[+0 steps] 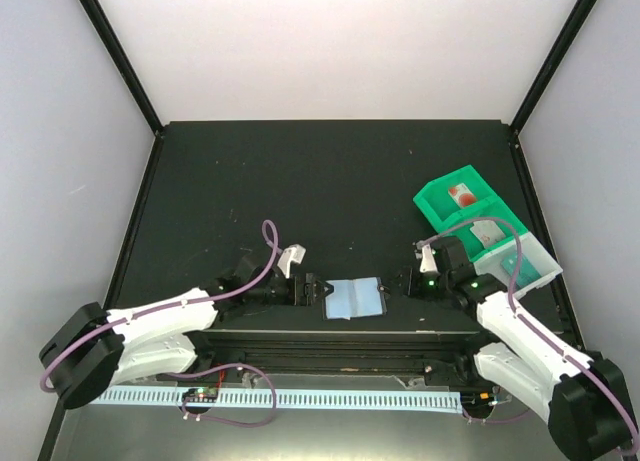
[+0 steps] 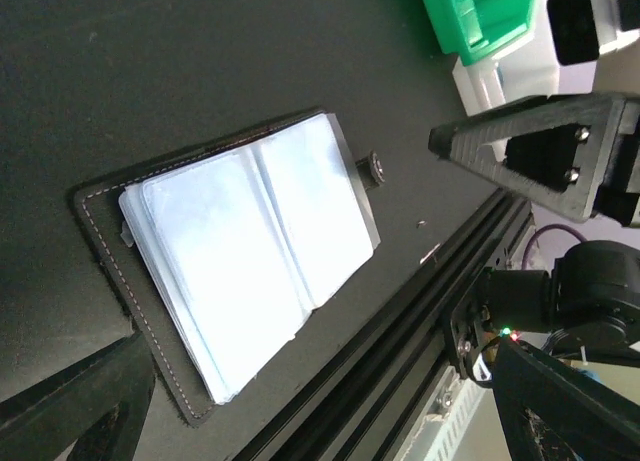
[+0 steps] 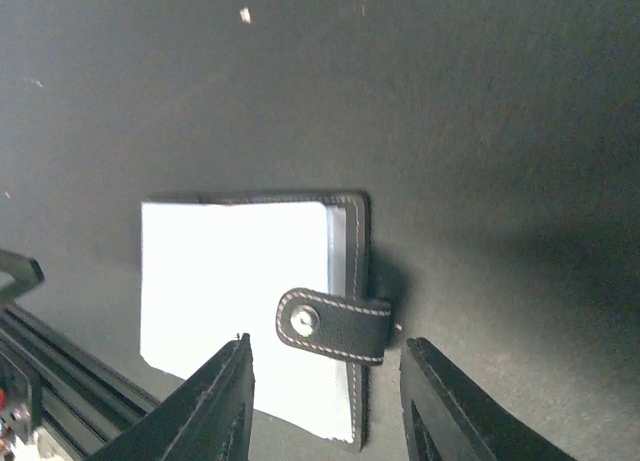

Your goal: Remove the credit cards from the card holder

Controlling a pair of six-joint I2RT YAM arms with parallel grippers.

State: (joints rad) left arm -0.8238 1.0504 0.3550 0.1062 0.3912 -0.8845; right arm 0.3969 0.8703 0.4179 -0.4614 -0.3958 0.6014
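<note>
Our left pincer stands released, jaws wide, just left of the card holder. Our right pincer is released too, its jaws above and to the right of the snap tab without touching it. The holder lies open, pale leaves up, near the front edge of the table.

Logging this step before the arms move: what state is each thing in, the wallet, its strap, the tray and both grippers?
Wallet: open, lying flat, pale sleeves up.
Strap: unsnapped, sticking out past the edge.
Left gripper: open, at the wallet's left edge.
Right gripper: open, above and to the right of the strap.
Green tray: a card in its far compartment.
</note>
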